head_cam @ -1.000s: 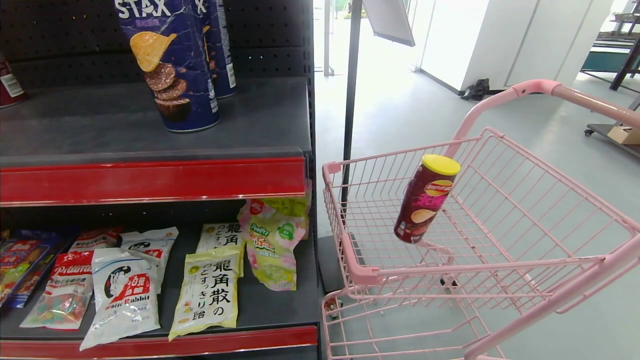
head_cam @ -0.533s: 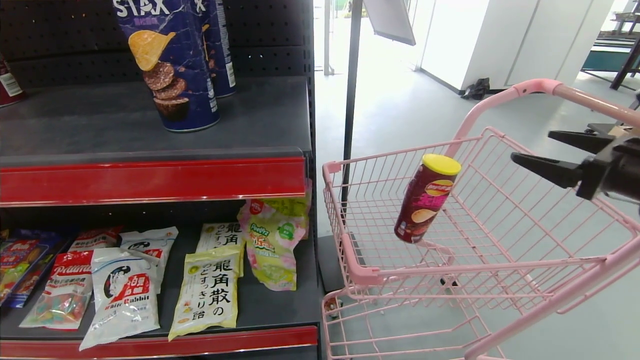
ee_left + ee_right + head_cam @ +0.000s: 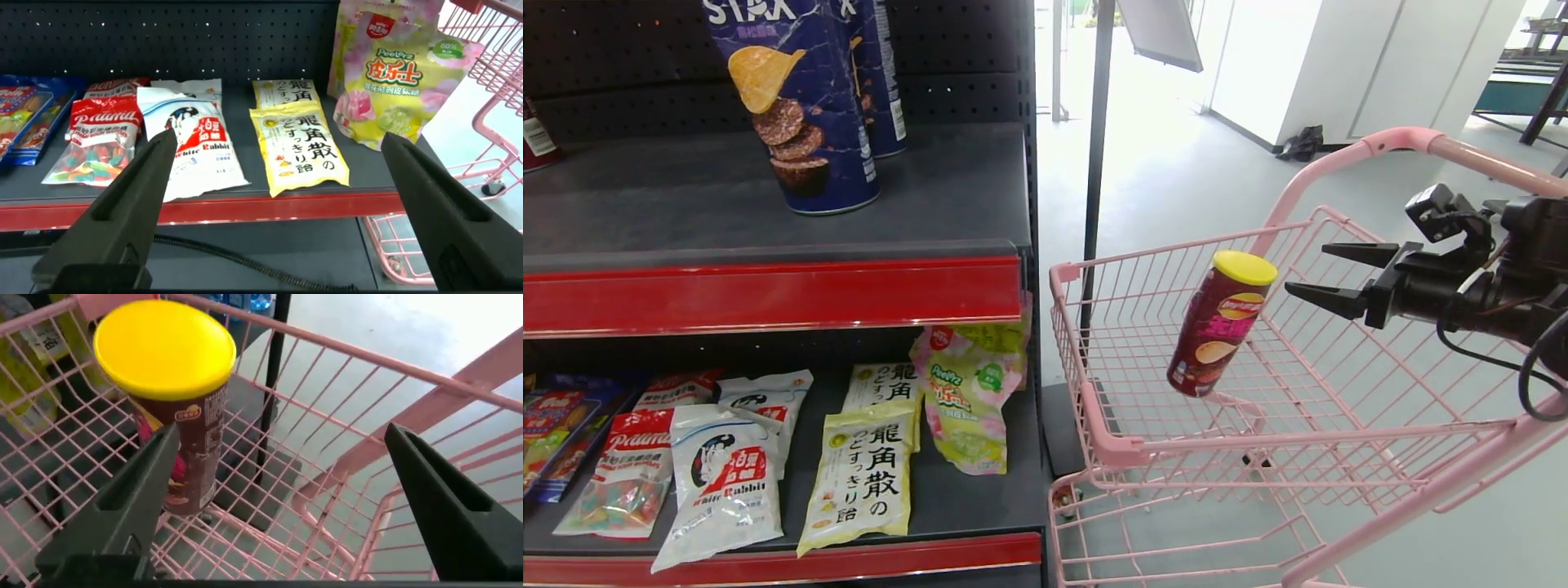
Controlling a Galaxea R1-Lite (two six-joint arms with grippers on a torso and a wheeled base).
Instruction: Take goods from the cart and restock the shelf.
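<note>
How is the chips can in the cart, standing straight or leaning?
Leaning. The can has its yellow lid off to one side of its base.

Head camera overlooks shelf [image 3: 964,188] and cart [image 3: 1107,441] (each wrist camera nearer one).

The floor [image 3: 1176,188] was smooth, grey and brightly lit from the far end. A white wall [image 3: 1282,65] ran along the right, a dark bundle [image 3: 1299,145] at its foot. A black pole [image 3: 1095,147] stood upright beside a tilted board [image 3: 1160,37].
</note>
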